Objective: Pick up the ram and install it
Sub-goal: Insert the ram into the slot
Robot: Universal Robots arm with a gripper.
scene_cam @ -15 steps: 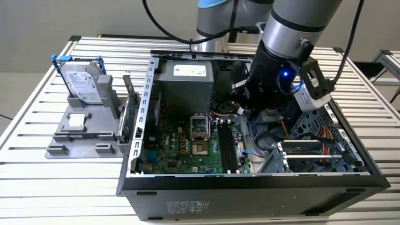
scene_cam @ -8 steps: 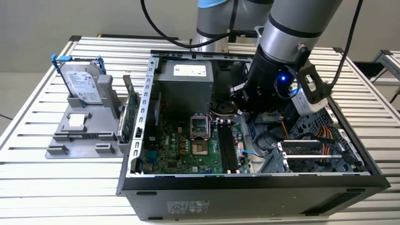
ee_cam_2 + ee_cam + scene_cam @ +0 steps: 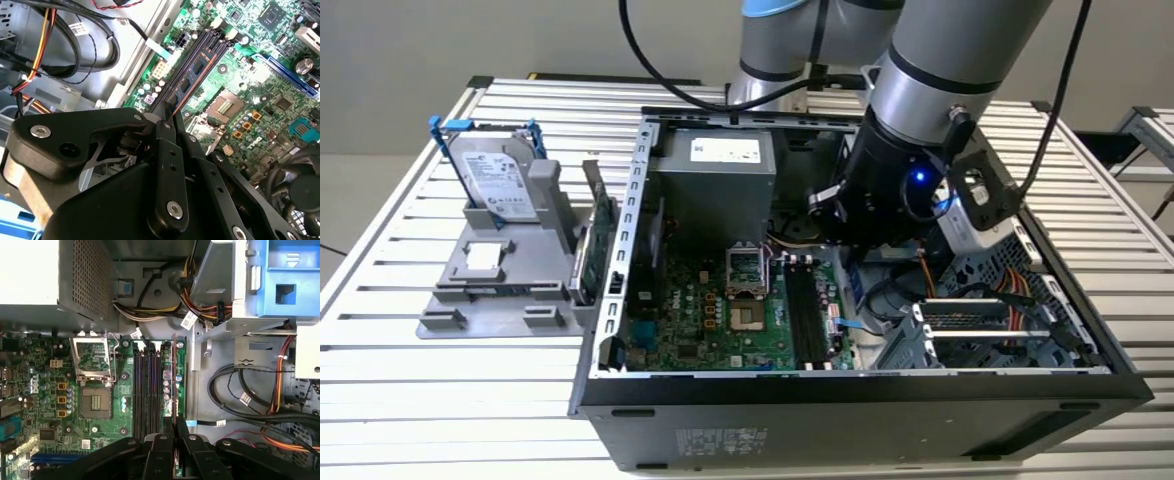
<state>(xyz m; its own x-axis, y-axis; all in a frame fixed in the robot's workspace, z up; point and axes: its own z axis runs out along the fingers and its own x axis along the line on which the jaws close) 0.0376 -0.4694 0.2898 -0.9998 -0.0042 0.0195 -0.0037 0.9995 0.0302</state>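
The gripper (image 3: pixel 175 427) is lowered inside an open computer case (image 3: pixel 854 385), its fingers closed near the middle of the ram (image 3: pixel 173 380), a thin stick held on edge in the air near the memory slots on the motherboard (image 3: pixel 95 440). This looks like the lining-up step, before any downward pressure. The case also holds a power supply (image 3: pixel 714 170) and bundled cables (image 3: pixel 240 395).
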